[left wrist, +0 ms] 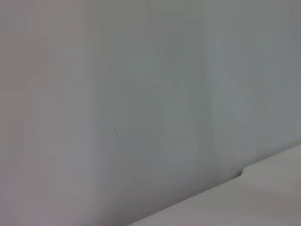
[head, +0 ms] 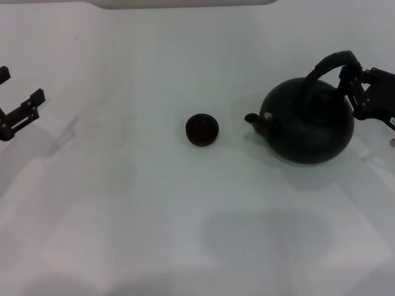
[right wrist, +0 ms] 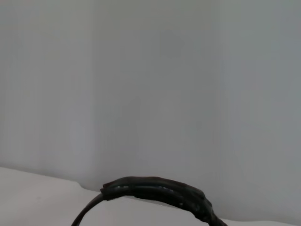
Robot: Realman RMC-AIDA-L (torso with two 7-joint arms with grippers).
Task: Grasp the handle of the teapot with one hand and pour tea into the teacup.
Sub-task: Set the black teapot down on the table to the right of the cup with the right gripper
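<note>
White bench [head: 154, 246], plain pale wall behind, nothing else on the surface but the task's things.

Teapot [head: 308, 123] toward the bench's right edge, upright, spout [head: 253, 118] aimed at the bench's middle. Teacup [head: 202, 130] near mid-bench, just off the spout's tip, apart from it, open mouth up.

Handle [head: 330, 61] arched over the pot's top, long axis running roughly from spout side to right edge. Right gripper [head: 353, 86] at the handle's right-hand end, fingers either side of the bail or very close to it; cannot tell whether closed on it or merely beside it. Right wrist view: only the ribbed handle [right wrist: 160, 190] low in shot, against the wall.

Left gripper [head: 21, 108] parked by the bench's left edge, jaws apart, holding nothing, well away from cup and pot.

Judgement: right arm much the nearer, already at the bail; cup lies straight along the spout's line, so pouring likely needs a lift and a tilt toward mid-bench, little sideways travel. Grip so far toward one end of the handle may let the pot swing.
</note>
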